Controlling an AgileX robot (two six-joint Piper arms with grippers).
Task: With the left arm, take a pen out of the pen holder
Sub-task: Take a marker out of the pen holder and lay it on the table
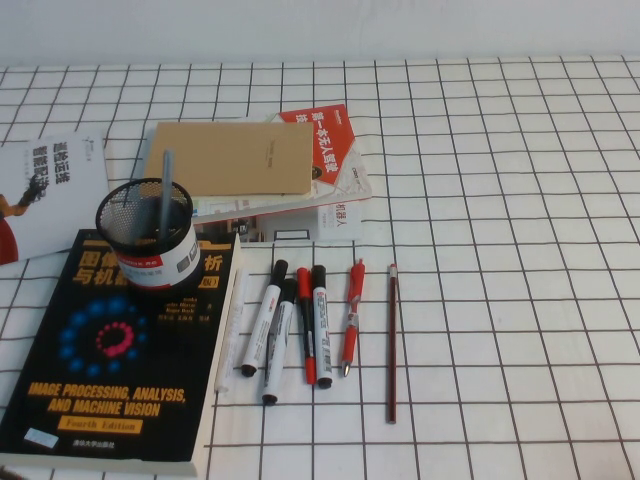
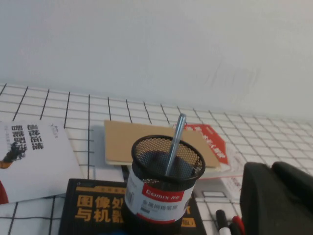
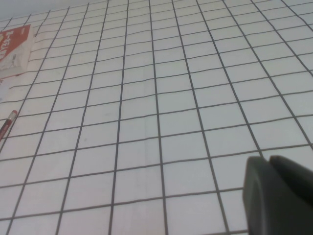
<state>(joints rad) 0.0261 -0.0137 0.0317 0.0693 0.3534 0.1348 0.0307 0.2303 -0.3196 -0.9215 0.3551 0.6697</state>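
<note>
A black mesh pen holder (image 1: 147,232) with a white and red label stands on a black textbook (image 1: 110,370) at the table's left. One grey pen (image 1: 165,195) leans upright inside it. In the left wrist view the holder (image 2: 164,188) and its pen (image 2: 175,144) lie ahead, and my left gripper (image 2: 272,169) hangs shut and empty, off to one side of the holder and short of it. My right gripper (image 3: 269,159) is shut over bare checked tablecloth and holds nothing. Neither arm shows in the high view.
Several markers and pens (image 1: 300,320) lie in a row right of the textbook, with a thin red-brown pencil (image 1: 391,340) beyond them. A tan notebook (image 1: 232,158) tops a stack of books behind the holder. A white booklet (image 1: 45,190) lies at the far left.
</note>
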